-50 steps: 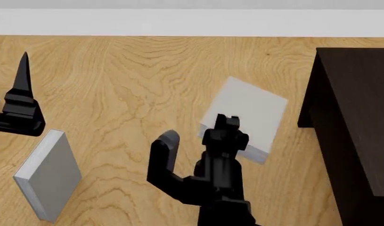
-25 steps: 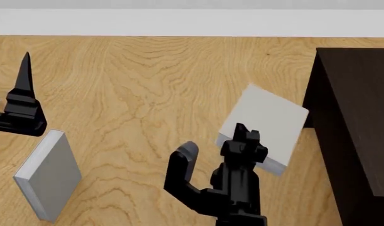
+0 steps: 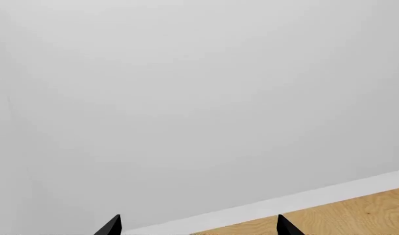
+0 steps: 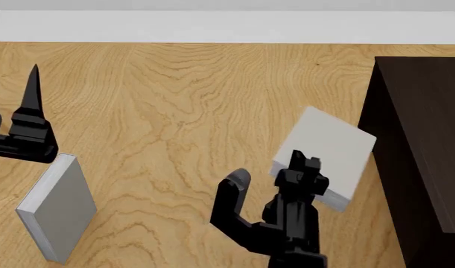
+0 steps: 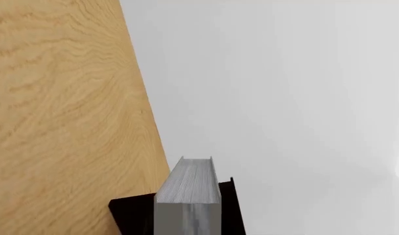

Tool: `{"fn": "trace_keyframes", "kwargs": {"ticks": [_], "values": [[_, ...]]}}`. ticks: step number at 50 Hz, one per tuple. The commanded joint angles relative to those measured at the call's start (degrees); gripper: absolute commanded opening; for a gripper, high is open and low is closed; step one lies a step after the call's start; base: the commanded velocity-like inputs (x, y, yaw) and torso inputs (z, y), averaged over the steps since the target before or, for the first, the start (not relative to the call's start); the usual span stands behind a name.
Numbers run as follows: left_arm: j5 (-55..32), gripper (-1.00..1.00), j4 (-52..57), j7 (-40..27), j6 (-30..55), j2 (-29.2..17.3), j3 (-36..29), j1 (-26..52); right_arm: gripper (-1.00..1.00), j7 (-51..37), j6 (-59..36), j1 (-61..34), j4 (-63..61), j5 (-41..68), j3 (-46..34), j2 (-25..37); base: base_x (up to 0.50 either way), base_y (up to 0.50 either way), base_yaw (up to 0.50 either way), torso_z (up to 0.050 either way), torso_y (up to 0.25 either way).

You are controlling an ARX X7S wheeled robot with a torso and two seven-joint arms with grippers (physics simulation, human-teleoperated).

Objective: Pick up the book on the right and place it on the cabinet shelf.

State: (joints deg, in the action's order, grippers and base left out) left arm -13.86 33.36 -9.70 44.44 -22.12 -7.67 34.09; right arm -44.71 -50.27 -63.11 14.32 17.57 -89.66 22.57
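The pale grey-white book (image 4: 327,153) hangs tilted above the wooden floor, just left of the dark cabinet (image 4: 425,139). My right gripper (image 4: 305,167) is shut on the book's near edge. In the right wrist view the book (image 5: 189,188) shows edge-on, its page edges clamped between the black fingers (image 5: 130,215). No cabinet shelf shows; only the cabinet's top and side are in view. My left gripper (image 4: 22,120) stands open at the far left, one fingertip pointing up. The left wrist view shows two spread fingertips (image 3: 111,226) against a white wall.
A darker mid-grey book (image 4: 60,209) stands on the floor at the lower left, beside the left gripper. A white baseboard (image 4: 227,27) runs along the far edge of the wooden floor (image 4: 175,111).
My right gripper has carried the book to the right, closer to the cabinet. The left gripper has barely moved.
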Motion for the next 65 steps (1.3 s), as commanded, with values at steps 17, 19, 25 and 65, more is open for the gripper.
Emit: {"fn": "trace_keyframes", "kwargs": {"ticks": [17, 19, 25, 65], "values": [[0.2, 1.0, -1.3, -0.4, -0.9, -0.1, -0.9, 0.0, -1.0, 1.9, 8.5, 0.8, 12.6, -5.0, 1.4, -0.8, 0.0, 0.0, 0.0, 0.0, 0.001], [0.2, 1.0, -1.5, -0.3, -1.1, -0.1, -1.0, 0.0, -1.0, 1.9, 9.0, 0.9, 12.9, -4.9, 1.6, -0.7, 0.0, 0.0, 0.0, 0.0, 0.005], [0.2, 1.0, -1.3, -0.5, -0.8, -0.2, -1.1, 0.2, -1.0, 2.5, 13.2, 1.7, 16.7, -4.2, 2.9, -1.0, 0.0, 0.0, 0.0, 0.0, 0.0], [-0.5, 1.0, -0.8, -1.4, 0.1, 0.1, -1.7, 1.2, -1.0, 4.2, 26.7, 4.0, 40.5, -4.5, 5.1, -5.8, 0.0, 0.0, 0.0, 0.0, 0.002]]}}
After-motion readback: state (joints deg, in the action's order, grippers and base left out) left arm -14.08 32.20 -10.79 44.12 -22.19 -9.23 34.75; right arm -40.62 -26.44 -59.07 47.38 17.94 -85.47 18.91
